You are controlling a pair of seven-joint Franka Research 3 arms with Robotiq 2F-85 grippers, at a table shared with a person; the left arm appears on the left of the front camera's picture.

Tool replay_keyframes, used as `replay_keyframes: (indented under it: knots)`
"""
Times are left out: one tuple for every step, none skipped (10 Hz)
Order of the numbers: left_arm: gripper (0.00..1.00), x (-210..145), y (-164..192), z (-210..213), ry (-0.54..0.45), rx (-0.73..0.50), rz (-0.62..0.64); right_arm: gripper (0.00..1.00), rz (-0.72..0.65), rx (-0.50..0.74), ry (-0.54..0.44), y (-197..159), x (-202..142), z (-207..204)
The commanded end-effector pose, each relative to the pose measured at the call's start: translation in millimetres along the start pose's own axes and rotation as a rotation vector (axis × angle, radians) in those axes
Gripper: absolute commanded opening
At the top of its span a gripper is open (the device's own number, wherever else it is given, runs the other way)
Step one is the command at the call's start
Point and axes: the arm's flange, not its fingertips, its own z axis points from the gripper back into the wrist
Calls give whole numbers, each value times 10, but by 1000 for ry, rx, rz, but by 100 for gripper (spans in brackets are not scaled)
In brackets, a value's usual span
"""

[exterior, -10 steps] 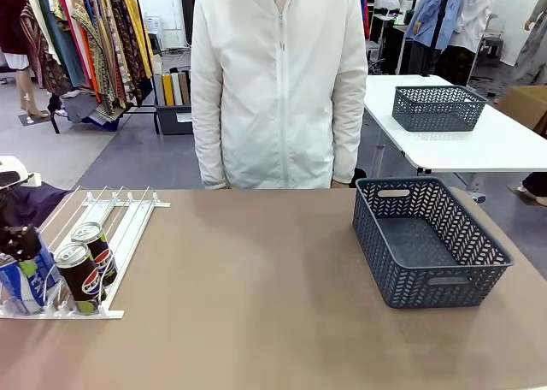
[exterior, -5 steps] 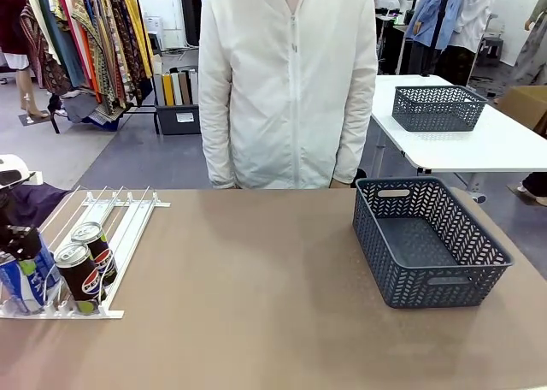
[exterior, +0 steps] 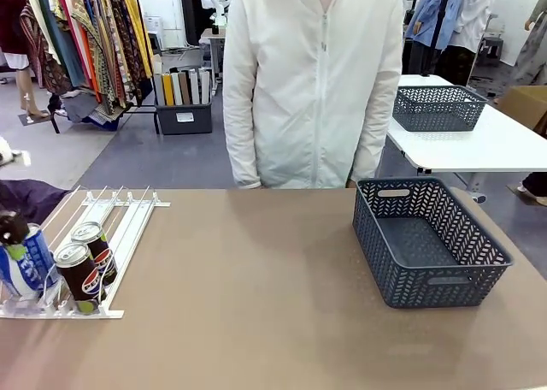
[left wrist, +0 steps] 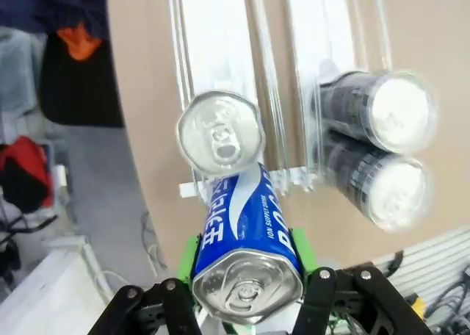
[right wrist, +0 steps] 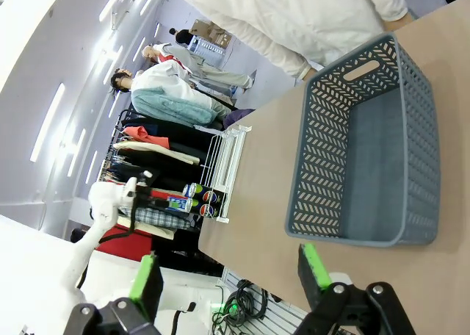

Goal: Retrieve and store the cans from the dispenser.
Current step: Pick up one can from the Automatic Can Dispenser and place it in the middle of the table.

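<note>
L claw (left wrist: 247, 254) clamped round blue can (left wrist: 242, 217) (R claw (right wrist: 229, 269) spread wide, holding nothing).

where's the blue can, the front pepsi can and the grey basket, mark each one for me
blue can (left wrist: 246, 221): left wrist view, on its printed side
front pepsi can (exterior: 83, 280): front view, on its side
grey basket (exterior: 410, 289): front view, on its near wall

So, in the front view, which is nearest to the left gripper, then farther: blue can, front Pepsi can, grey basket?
1. Blue can, held in the left gripper, far left.
2. Front Pepsi can, in the dispenser, to its right.
3. Grey basket, far right.
</note>
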Motion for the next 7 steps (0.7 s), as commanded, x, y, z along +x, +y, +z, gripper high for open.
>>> replay_keyframes:
  knots:
    - [0, -142, -44, 754, -142, -77, -85, 100, 19, 19, -18, 28, 54, 6]
    - [0, -183, -98, 1004, -182, -94, -132, 100, 19, 19, -18, 28, 54, 6]
    - [0, -242, -118, 1198, -208, -87, -145, 100, 19, 19, -18, 28, 54, 6]
    - [0, -303, -89, 1334, -249, -106, -152, 100, 19, 19, -18, 28, 54, 6]
    - [0, -372, -16, 1420, -293, -127, -145, 100, 19, 19, -18, 28, 54, 6]
    - [0, -453, 121, 1469, -325, -164, -109, 100, 19, 19, -18, 28, 54, 6]
    - [0, -368, -139, 1467, -258, -79, -132, 100, 19, 19, -18, 28, 54, 6]
